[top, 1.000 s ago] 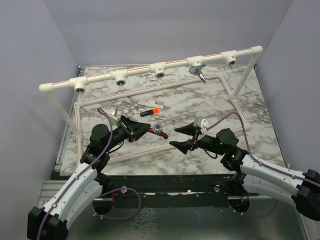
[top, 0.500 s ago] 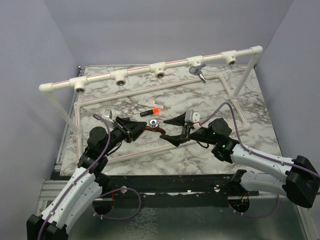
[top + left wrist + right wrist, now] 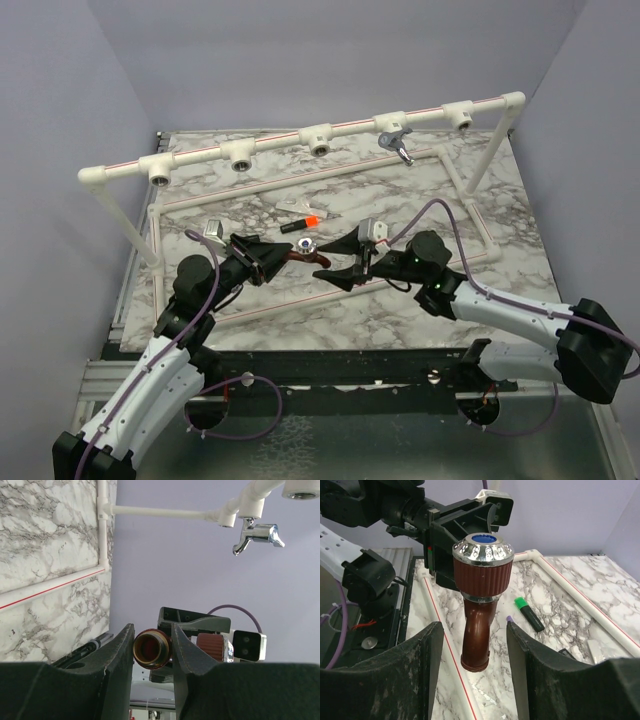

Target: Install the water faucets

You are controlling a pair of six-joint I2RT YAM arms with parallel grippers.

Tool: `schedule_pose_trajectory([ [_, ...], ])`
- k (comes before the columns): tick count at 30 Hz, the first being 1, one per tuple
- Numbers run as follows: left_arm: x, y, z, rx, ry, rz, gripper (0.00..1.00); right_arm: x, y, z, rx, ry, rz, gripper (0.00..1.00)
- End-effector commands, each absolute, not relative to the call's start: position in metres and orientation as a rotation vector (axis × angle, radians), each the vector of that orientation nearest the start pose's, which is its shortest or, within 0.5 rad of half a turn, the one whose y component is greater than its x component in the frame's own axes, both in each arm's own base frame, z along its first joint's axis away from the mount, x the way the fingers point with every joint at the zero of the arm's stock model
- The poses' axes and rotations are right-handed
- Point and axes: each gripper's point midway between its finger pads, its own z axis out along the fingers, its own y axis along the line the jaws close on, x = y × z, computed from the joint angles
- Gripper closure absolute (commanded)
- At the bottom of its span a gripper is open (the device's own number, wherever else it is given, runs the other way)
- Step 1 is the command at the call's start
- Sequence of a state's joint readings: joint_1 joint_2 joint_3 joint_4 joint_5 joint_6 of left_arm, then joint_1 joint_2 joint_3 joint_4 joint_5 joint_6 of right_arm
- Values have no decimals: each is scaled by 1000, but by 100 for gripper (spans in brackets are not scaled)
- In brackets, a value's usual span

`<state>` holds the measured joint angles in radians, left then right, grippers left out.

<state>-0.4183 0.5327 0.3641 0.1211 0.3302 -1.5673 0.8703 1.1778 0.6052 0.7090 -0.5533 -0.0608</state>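
While the left gripper (image 3: 152, 647) clamps the copper faucet (image 3: 481, 580) by its threaded end, the right gripper (image 3: 474, 632) stands open astride the spout, not touching it. If the left lets go before the right closes, the faucet could drop to the table (image 3: 420, 210). The chrome faucet (image 3: 400, 145) sits on the pipe (image 3: 280, 140) beyond both.

**Robot test cell, laboratory type**

- Enclosure: plain lavender walls (image 3: 330, 60), bare, closing in a single work bay on three sides.
- Work surface: marble-patterned tabletop (image 3: 420, 200) carried on slotted aluminium framing (image 3: 100, 378).
- Equipment: left arm (image 3: 150, 380) and right arm (image 3: 510, 315), white and black, mounted at the near edge. Each has purple cabling run in the open along it and a camera at the wrist.
- Fixture: white pipe rail (image 3: 320, 135) free-standing on the tabletop, with a row of threaded outlets and one chrome faucet (image 3: 402, 148) fitted. It is a plumbing mock-up, not household pipework.
- Sundries: marker pens (image 3: 303, 222) lying loose.
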Motion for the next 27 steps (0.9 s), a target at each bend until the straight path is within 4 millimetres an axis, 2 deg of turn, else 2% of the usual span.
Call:
schedule_pose_trajectory([
  [1,211,-193,255,-838,1748,-1711,100,178,359,278,-1086,1057,1082,44],
  [13,210,-194,254,-835,1744,-1722,100,177,367,283,-1069,1053,1142,53],
  [27,211,-194,258,-829,1731,-1734,100,180,367,266,-1083,1108,1129,54],
])
